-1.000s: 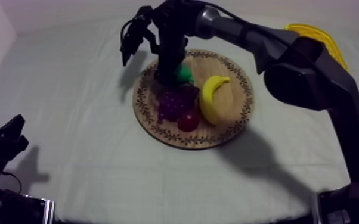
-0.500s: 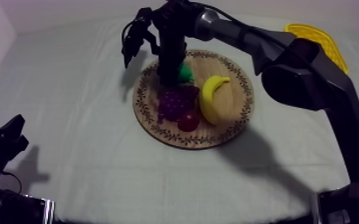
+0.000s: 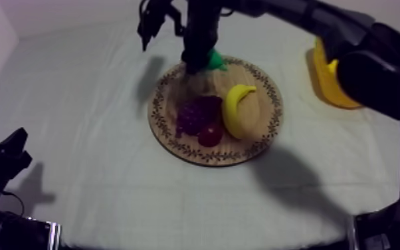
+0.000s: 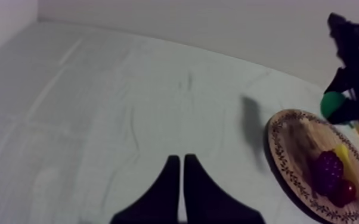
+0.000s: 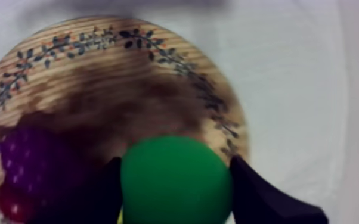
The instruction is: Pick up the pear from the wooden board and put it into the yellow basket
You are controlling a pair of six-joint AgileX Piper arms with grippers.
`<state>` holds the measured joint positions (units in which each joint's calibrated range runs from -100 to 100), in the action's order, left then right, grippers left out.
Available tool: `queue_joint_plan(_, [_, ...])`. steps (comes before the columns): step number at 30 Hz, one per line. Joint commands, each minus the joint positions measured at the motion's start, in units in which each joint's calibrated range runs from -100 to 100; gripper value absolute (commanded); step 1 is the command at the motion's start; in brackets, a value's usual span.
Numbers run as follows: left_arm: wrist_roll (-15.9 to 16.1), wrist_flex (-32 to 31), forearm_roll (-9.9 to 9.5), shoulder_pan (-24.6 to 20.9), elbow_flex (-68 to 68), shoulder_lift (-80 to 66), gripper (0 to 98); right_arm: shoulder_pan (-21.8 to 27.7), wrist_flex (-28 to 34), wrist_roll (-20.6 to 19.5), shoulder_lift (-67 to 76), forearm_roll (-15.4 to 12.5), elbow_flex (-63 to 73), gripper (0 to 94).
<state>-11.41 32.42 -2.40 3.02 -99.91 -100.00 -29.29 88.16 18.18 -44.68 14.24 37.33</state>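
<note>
Above the far rim of the wooden board (image 3: pixel 259 93) the pear (image 3: pixel 214 60) now hangs in the air, clamped on both sides by the black fingers of the right gripper (image 5: pixel 175 164). It is no longer down on the wood beside the grapes (image 3: pixel 196 114), where it sits in the picture from a second back; the arm has risen and drawn it toward the board's far edge. The wrist view looks down past the pear onto bare wood, so it looks clear of the board. The grapes, the banana (image 3: pixel 238 110) and the small red fruit (image 3: pixel 209 136) lie on the board as before.

I judge the pick-up done and the carry just starting. The yellow basket (image 3: pixel 329 83) stands to the right of the board, apart from it, so the pear has yet to travel sideways and come down over it. The left gripper (image 4: pixel 182 164) rests well away from the board on its near left side, its fingers together on nothing, unmoved.
</note>
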Motion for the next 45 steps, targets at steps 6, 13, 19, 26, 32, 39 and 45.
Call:
queue_joint_plan(6, [0.0,0.0,-0.02,0.0,0.0,0.0,0.1,0.0,4.1,-2.4,13.4,-0.6,-2.6,34.7])
queue_joint_plan(13, [0.0,0.0,-0.02,0.0,0.0,0.0,0.1,1.2,6.8,-9.5,21.0,-1.3,-4.9,33.1])
queue_joint_plan(19, [0.0,0.0,-0.02,0.0,0.0,0.0,0.1,5.9,7.0,-14.4,25.2,-3.9,-10.6,32.0])
queue_joint_plan(26, [0.0,0.0,-0.02,0.0,0.0,0.0,0.1,14.9,4.7,-15.0,27.6,-4.4,-14.4,32.5])
queue_joint_plan(32, [0.0,0.0,-0.02,0.0,0.0,0.0,0.1,22.5,4.5,-12.8,27.8,-4.1,-11.6,32.4])
queue_joint_plan(39, [0.0,0.0,-0.02,0.0,0.0,0.0,0.1,28.7,3.2,-10.9,26.3,-3.3,-10.5,32.2])
queue_joint_plan(45, [0.0,0.0,-0.02,0.0,0.0,0.0,0.1,31.8,0.4,-10.3,24.9,-3.0,-15.1,31.9])
